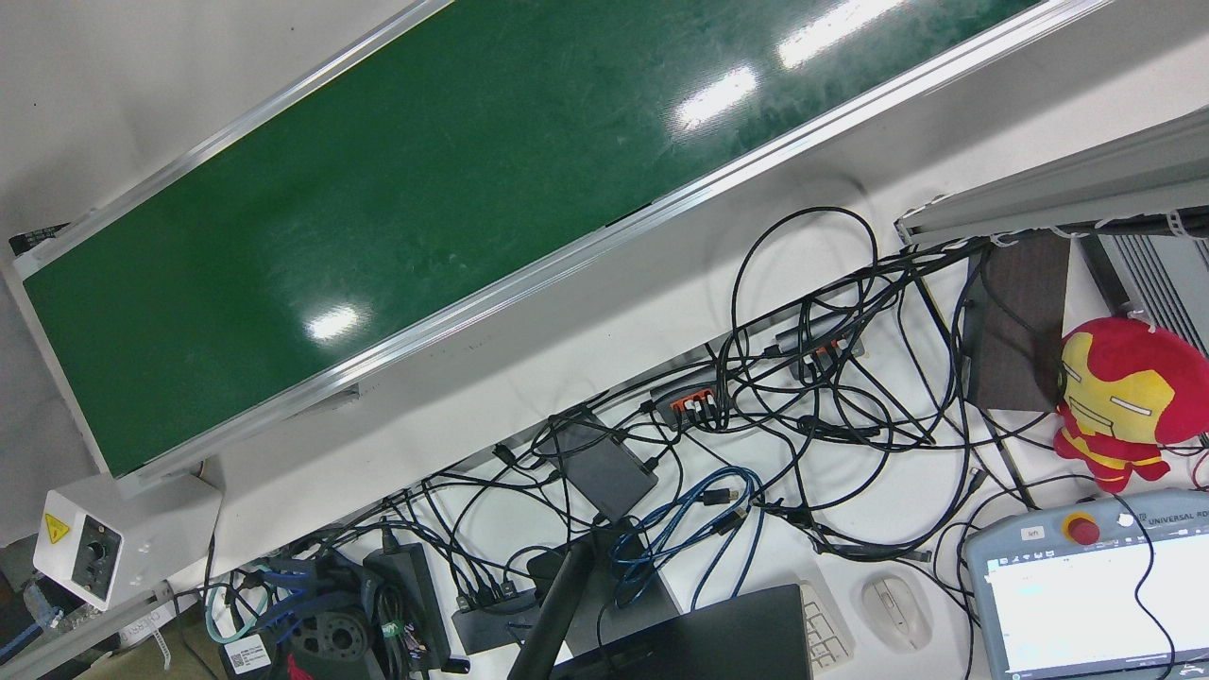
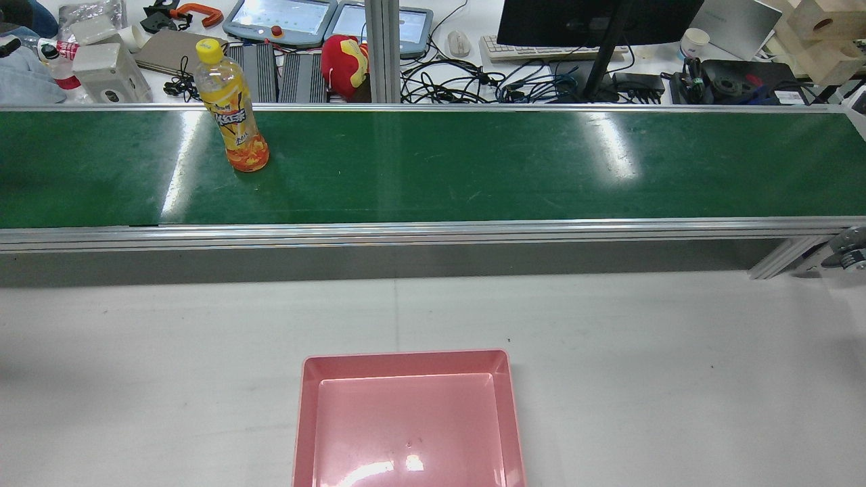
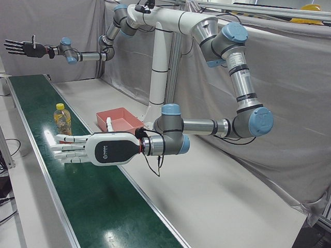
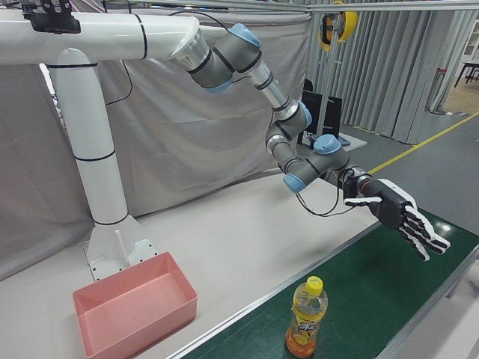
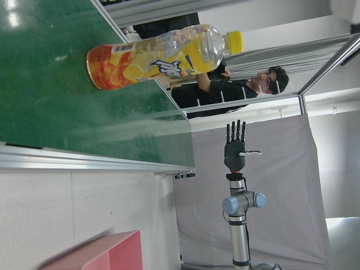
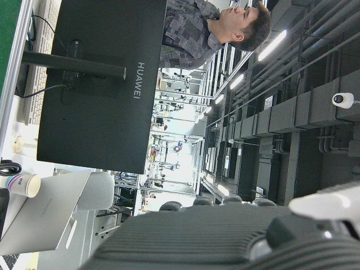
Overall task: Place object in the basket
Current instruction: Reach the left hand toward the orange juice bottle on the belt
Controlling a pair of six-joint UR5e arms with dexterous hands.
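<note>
A yellow-capped orange drink bottle (image 2: 233,108) stands upright on the green conveyor belt (image 2: 473,162), toward the robot's left. It also shows in the left-front view (image 3: 62,120), the right-front view (image 4: 307,318) and the left hand view (image 5: 163,56). The pink basket (image 2: 406,419) sits empty on the white table before the belt. My left hand (image 3: 98,149) is open with its fingers stretched flat. It hovers over the belt to the left of the bottle, apart from it (image 4: 397,213). My right hand (image 3: 23,48) is open and raised high at the far right end (image 5: 235,149).
Behind the belt is a cluttered desk with a monitor (image 2: 595,20), tangled cables (image 1: 803,378), a red plush toy (image 1: 1124,401) and teach pendants (image 1: 1086,586). A person (image 5: 242,87) stands beyond the belt. White table (image 2: 676,352) surrounds the basket.
</note>
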